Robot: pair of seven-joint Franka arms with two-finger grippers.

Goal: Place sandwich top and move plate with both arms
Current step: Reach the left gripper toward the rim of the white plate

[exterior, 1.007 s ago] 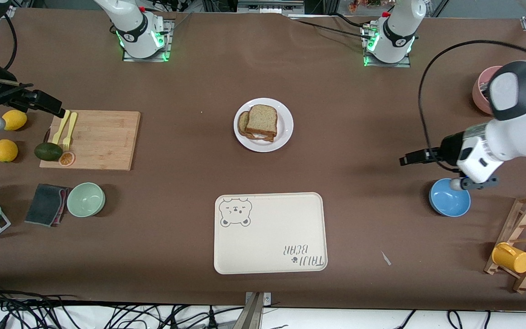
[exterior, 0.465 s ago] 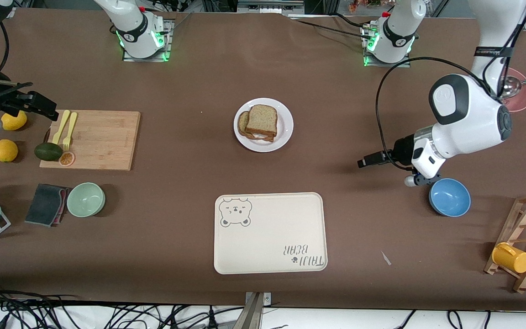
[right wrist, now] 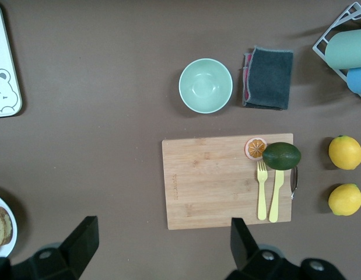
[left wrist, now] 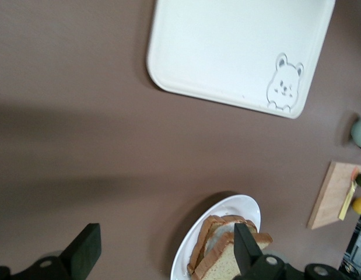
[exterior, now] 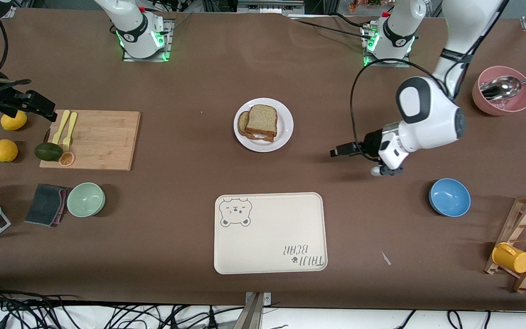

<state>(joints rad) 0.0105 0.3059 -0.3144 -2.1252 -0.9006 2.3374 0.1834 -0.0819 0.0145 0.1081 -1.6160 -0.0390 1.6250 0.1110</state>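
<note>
The round white plate (exterior: pixel 285 124) sits mid-table with a stacked sandwich on it. The sandwich top (exterior: pixel 261 119), a speckled brown slice, lies on the stack, with another slice leaning beside it. My left gripper (exterior: pixel 338 151) hovers open over bare table between the plate and the blue bowl, pointing at the plate. In the left wrist view the plate (left wrist: pixel 238 209) and bread (left wrist: pixel 218 262) lie just ahead of that empty gripper (left wrist: pixel 165 252). My right gripper (exterior: pixel 46 109) hangs open and empty at the right arm's end, above the cutting board's edge (right wrist: pixel 163 242).
A cream bear tray (exterior: pixel 270 233) lies nearer the camera than the plate. A cutting board (exterior: pixel 98 139) carries a fork, a knife, an avocado and an orange slice. Lemons, a green bowl (exterior: pixel 86 199), a blue bowl (exterior: pixel 449 197), a pink bowl (exterior: pixel 502 98) and a mug rack (exterior: pixel 525 242) ring the table.
My left arm has swung from over the blue bowl toward the plate, uncovering the pink bowl. The right gripper has drifted slightly toward the table's end.
</note>
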